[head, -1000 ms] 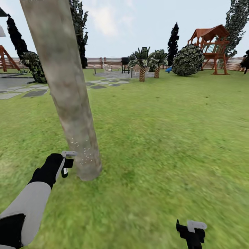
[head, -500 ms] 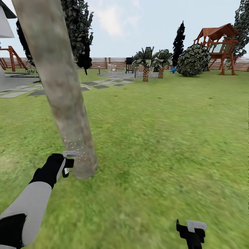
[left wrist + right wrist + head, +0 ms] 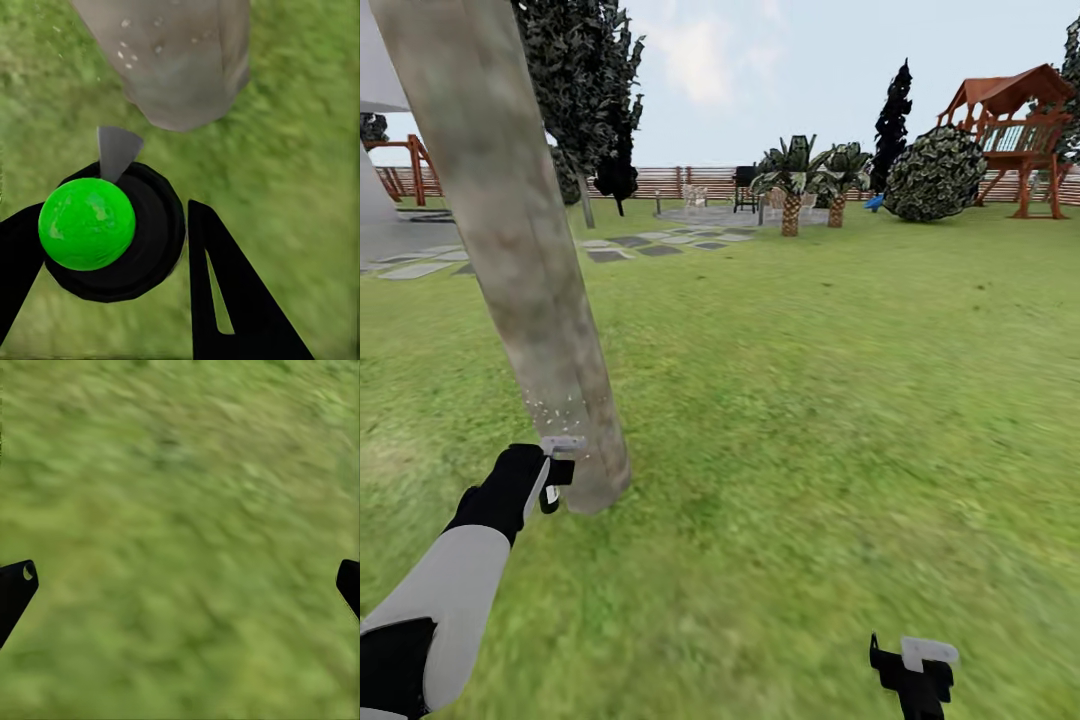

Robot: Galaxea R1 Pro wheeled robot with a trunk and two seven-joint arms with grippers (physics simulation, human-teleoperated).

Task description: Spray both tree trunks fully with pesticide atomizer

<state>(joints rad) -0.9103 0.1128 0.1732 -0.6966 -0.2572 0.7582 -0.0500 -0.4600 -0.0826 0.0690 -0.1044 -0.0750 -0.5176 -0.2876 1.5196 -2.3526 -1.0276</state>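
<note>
Between our left gripper's (image 3: 112, 247) two black fingers (image 3: 232, 300) sits the pesticide atomizer (image 3: 112, 236), a black round body with a bright green ball on it and a grey nozzle pointing ahead; the jaws are closed around it. Just beyond the nozzle stands the foot of the tree trunk (image 3: 520, 260), close to the gripper but not touching it, with a scatter of small white specks on the bark right in front of the jaws (they show in both the head view and the left wrist view). The trunk leans up and away from the jaws. Our right gripper (image 3: 180, 577) hangs well apart from all this, its fingertips spread wide with nothing between them, over bare grass (image 3: 180, 510).
</note>
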